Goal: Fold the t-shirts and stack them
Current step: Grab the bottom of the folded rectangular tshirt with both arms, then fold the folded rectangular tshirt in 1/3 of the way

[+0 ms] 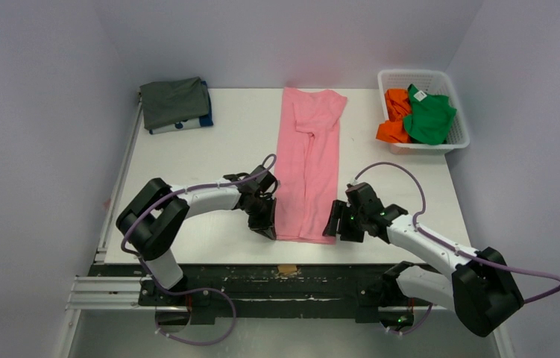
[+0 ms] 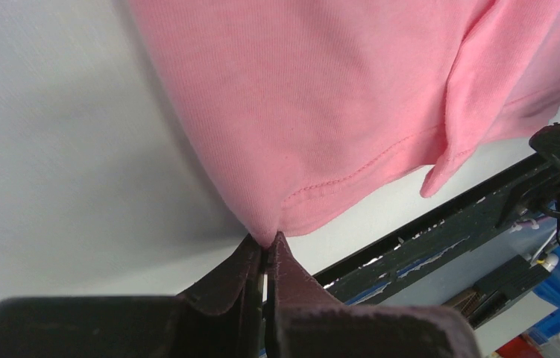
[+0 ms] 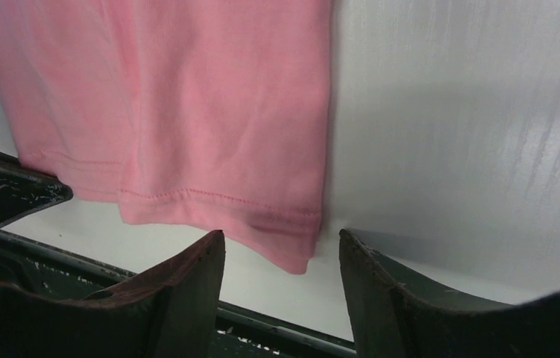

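The pink t-shirt (image 1: 308, 160) lies folded into a long strip down the middle of the table. My left gripper (image 1: 269, 230) is shut on its near left hem corner (image 2: 277, 224). My right gripper (image 1: 331, 228) is open at the near right hem corner (image 3: 291, 250), which lies between its fingertips (image 3: 209, 250), untouched. A dark grey t-shirt (image 1: 174, 101) lies folded on a blue one (image 1: 203, 119) at the far left. Orange (image 1: 394, 112) and green (image 1: 429, 115) t-shirts sit crumpled in the basket.
The white lattice basket (image 1: 455, 142) stands at the far right corner. The table's near edge and a black rail (image 1: 277, 287) run just to the near side of both grippers. Walls close in the table at left, back and right.
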{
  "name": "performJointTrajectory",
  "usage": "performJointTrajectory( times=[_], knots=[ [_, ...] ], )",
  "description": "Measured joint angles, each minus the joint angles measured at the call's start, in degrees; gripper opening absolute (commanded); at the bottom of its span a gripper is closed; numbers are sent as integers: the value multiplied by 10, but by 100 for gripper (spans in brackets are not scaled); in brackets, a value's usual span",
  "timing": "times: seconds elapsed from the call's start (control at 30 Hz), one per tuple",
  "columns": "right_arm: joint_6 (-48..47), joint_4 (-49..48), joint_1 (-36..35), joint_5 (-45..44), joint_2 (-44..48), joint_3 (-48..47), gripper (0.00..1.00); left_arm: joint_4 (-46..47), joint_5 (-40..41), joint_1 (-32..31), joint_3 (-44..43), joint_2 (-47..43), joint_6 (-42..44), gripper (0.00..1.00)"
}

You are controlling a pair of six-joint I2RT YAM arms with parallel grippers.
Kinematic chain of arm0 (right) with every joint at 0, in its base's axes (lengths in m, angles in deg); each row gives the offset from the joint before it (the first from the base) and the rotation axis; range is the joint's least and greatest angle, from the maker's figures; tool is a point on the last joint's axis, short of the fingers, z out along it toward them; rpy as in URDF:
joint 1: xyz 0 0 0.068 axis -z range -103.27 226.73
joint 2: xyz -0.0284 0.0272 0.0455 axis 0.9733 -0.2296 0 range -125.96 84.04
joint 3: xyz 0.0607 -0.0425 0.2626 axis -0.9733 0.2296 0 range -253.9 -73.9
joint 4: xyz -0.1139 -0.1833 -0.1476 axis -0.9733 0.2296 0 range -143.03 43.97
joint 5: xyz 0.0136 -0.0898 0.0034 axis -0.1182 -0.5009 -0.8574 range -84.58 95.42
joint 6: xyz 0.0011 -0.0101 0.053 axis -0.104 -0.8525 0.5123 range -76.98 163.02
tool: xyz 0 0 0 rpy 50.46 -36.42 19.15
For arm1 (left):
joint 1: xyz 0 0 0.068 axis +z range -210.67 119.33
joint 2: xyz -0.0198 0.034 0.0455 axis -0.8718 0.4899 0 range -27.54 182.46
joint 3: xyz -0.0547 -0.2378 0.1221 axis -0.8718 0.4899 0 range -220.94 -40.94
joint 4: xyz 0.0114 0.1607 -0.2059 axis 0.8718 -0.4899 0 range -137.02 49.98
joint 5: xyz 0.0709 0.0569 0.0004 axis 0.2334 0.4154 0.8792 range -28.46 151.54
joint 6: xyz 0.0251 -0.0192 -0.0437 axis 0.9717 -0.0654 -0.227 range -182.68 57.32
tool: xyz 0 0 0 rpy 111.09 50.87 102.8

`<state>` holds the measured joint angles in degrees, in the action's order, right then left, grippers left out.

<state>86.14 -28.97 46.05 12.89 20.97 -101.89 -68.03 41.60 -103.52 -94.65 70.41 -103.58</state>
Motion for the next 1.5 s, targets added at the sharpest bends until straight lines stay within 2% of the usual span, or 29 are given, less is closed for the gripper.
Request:
performJointTrajectory(
  times=[0.1,0.17,0.37,0.57,0.67,0.77,0.93,1.07,1.27,1.5],
  knots=[
    [9,-14,-7,9,-8,4,27,2,7,-4,5,-6,0,0],
    [14,-19,-12,12,-20,7,0,4,9,-5,11,-12,0,0],
    [26,9,-22,12,-10,13,0,4,21,-8,43,-47,0,0],
    [44,66,-43,69,85,57,0,-37,25,-11,131,-183,0,0],
    [63,72,-59,108,113,63,0,-57,7,-12,132,-240,0,0],
    [79,62,-63,136,115,62,0,-70,-2,-12,119,-260,2,0],
    [94,67,-63,150,69,15,0,-94,-5,-11,59,-232,17,0],
    [81,81,-50,141,23,-60,0,-93,-6,12,5,-202,28,0],
    [36,82,28,132,-61,-157,0,-71,-18,80,-80,-122,33,0],
    [-12,71,110,129,-174,-257,0,-67,-34,119,-194,-18,45,0]
  ],
)
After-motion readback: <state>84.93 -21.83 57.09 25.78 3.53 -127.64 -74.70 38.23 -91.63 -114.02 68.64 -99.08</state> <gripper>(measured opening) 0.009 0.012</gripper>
